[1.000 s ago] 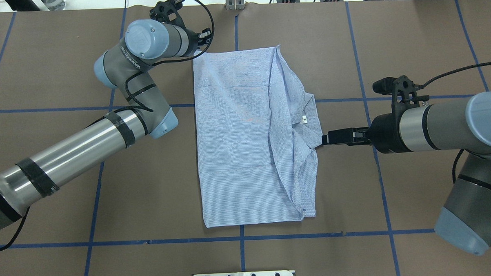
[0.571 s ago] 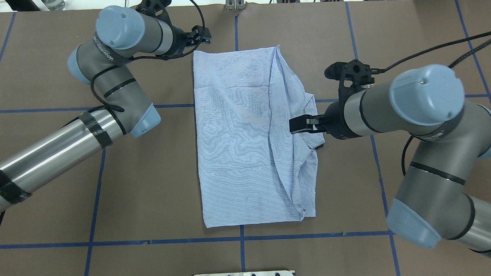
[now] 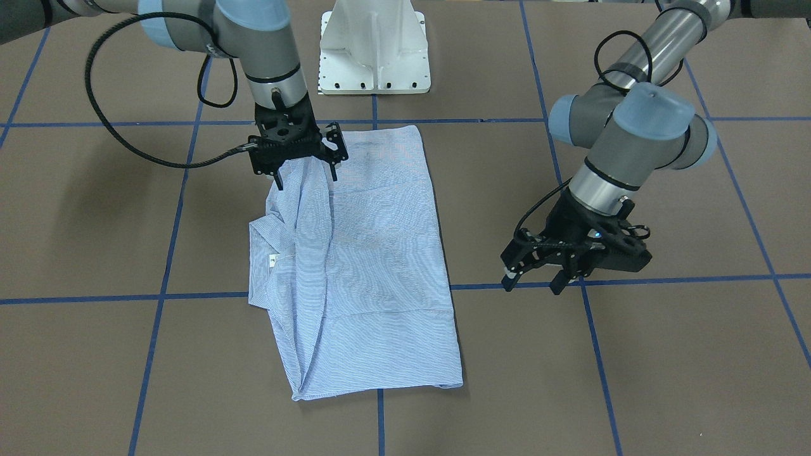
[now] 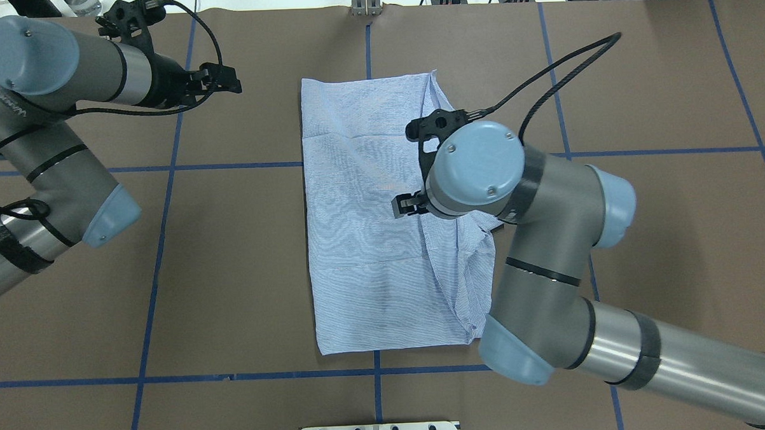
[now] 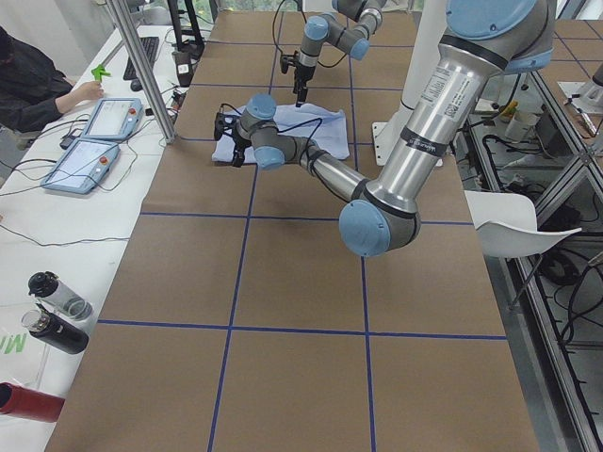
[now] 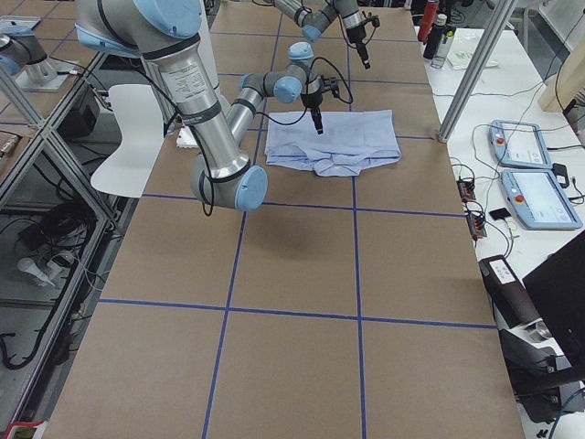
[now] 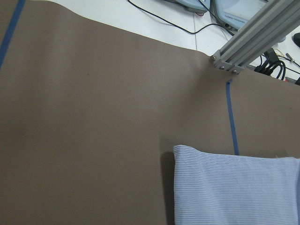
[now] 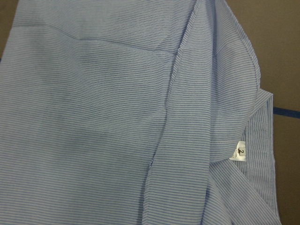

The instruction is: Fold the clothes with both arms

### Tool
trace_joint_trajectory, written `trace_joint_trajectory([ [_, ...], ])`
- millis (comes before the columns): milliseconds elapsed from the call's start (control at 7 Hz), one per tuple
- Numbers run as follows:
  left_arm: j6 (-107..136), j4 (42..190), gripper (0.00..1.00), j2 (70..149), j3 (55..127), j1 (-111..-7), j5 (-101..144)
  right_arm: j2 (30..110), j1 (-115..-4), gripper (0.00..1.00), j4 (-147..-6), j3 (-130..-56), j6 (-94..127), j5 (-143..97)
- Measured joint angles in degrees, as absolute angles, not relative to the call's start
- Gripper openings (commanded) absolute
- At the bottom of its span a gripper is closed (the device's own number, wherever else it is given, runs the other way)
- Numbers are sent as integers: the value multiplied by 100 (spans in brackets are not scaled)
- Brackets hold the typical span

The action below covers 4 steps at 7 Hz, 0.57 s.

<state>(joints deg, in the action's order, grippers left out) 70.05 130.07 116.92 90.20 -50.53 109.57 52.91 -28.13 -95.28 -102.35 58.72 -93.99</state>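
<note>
The folded striped shirt [image 4: 364, 241] lies on the brown table [image 4: 232, 277].

One fixed camera hangs high over the light blue-and-white finely striped cloth shirt [image 4: 371, 241], looking down. Another looks back from across the shirt, steeply down and nearer. Both share the shirt and the brown paper-covered table with blue tape lines [image 4: 232, 277] around it. Two side cameras view the shirt from far off, along the table's length. The left wrist camera catches one shirt corner; the right looks closely down onto the shirt, which nearly fills its frame.
</note>
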Motion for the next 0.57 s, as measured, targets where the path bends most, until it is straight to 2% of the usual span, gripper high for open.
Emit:
trace_joint_trajectory([
  [286, 6963, 12881, 100, 11552, 9247, -5063, 10968, 4605, -2579, 100, -10101, -9318, 5610, -8953],
  [571, 6984, 12861, 100, 11541, 9281, -5054, 10971, 4459, -2506, 100, -10318, -8851, 5198, -8791],
])
